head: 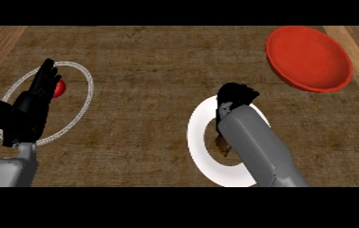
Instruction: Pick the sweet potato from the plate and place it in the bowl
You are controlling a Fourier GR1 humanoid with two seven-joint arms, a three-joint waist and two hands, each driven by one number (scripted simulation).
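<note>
Right, we see the right hand [235, 96] over the far rim of the white plate [198, 132], fingers curled under; whether they hold anything we can't tell. A brownish bit, possibly the sweet potato [223, 146], peeks beside the forearm on the plate. Our red bowl [308, 58] sits well apart. The left hand [32, 106] rests open at the left edge.
</note>
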